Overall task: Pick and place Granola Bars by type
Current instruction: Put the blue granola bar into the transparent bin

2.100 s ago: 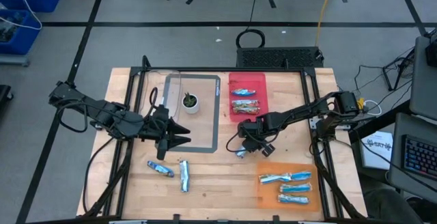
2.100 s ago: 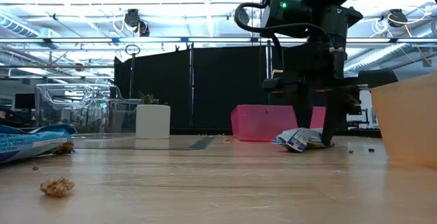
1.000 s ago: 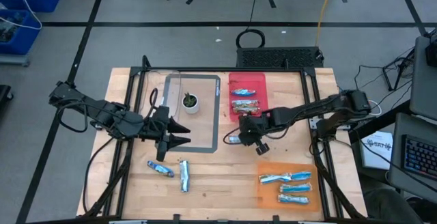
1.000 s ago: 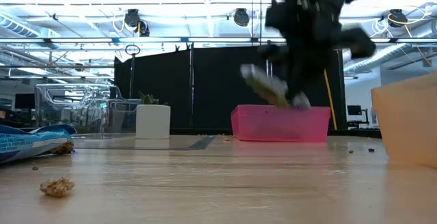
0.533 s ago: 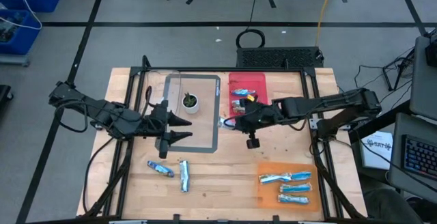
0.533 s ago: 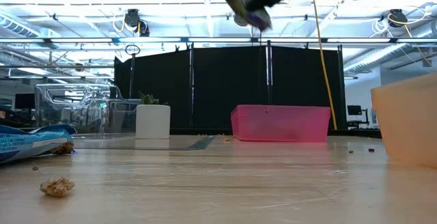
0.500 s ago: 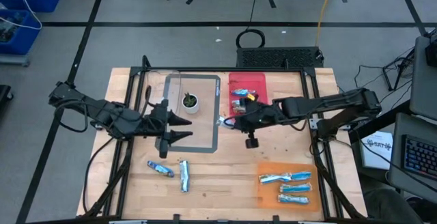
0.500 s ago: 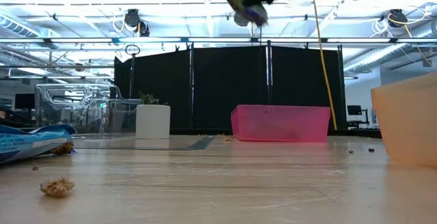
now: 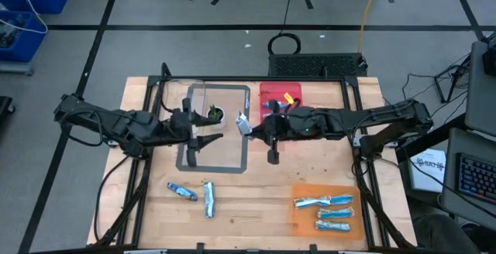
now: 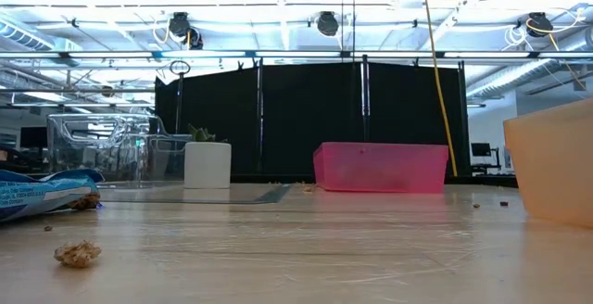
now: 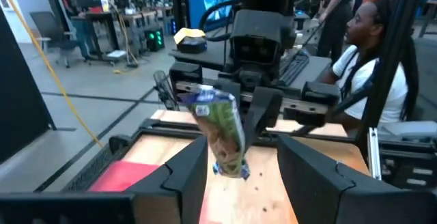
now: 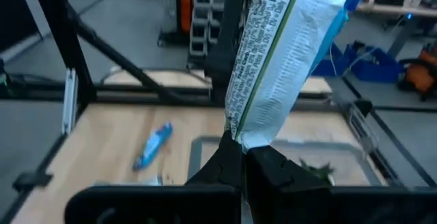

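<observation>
My right gripper is high above the table's middle, pointing toward the left, and is shut on one granola bar, a pale greenish wrapper with a blue end. That bar shows straight ahead in the left wrist view. My left gripper faces it from the left, open, its fingers short of the bar. Two blue bars lie flat on the wood near the front left. Both grippers are out of the low view. My right gripper pinches the bar by one crimped end between its two shut fingers. The fingers come about level from the table's right. The rest of the bar sticks out past the fingertips, tilted upward, lifted clear of the table.
An orange tray at the front right holds four blue bars. A red tray at the back is partly under my right arm. A small potted plant and a clear box stand beside my left gripper. Crumbs lie on the wood.
My right gripper has risen with the bar, out of the top of the low view. It has gone toward the table's left and far side, toward my left gripper, and has tipped to about level. My left gripper has rolled and swung slightly toward the far edge, staying open.
</observation>
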Controlling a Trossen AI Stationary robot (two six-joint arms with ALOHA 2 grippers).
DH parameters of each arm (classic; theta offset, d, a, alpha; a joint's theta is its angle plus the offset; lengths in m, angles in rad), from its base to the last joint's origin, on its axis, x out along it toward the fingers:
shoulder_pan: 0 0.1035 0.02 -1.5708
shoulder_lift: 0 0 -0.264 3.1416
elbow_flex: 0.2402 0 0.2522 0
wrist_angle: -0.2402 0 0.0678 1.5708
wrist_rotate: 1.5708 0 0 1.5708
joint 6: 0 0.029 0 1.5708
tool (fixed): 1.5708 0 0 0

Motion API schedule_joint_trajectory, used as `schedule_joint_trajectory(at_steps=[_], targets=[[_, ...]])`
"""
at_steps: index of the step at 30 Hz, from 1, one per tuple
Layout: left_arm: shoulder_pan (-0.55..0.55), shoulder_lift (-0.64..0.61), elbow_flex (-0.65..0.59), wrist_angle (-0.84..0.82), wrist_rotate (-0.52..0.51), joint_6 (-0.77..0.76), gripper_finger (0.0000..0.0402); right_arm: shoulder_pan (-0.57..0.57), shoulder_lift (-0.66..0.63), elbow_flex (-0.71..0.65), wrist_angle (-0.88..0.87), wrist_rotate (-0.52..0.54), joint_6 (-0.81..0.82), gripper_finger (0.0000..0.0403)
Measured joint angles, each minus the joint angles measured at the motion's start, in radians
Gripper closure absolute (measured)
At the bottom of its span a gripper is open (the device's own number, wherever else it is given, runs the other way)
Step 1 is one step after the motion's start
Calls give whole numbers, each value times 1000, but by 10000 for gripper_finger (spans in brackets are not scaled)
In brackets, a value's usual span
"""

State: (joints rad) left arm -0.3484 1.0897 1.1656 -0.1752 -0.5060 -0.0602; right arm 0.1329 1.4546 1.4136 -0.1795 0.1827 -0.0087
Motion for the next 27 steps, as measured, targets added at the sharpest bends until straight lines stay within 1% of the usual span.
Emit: schedule_joint_trajectory(at_steps=[5, 8, 11, 13, 16, 18, 22, 27], targets=[[9, 0, 0, 62, -1, 5, 182, 0, 1, 0, 76, -1, -9, 403], [11, 9, 0, 70, -16, 6, 154, 0, 1, 0, 153, -11, -10, 403], [26, 38, 0, 68, -19, 18, 136, 0, 1, 0, 207, -28, -4, 403], [34, 53, -2, 72, -20, 28, 132, 0, 1, 0, 232, -28, -11, 403], [52, 73, -1, 127, -17, 32, 134, 0, 1, 0, 277, -25, -10, 403], [59, 82, -1, 147, 10, 46, 138, 0, 1, 0, 290, -21, -10, 403], [74, 87, -1, 209, 53, 60, 143, 0, 5, 0, 289, 23, -4, 403], [95, 88, -1, 235, 94, 60, 138, 0, 19, 0, 333, 26, 8, 403]])
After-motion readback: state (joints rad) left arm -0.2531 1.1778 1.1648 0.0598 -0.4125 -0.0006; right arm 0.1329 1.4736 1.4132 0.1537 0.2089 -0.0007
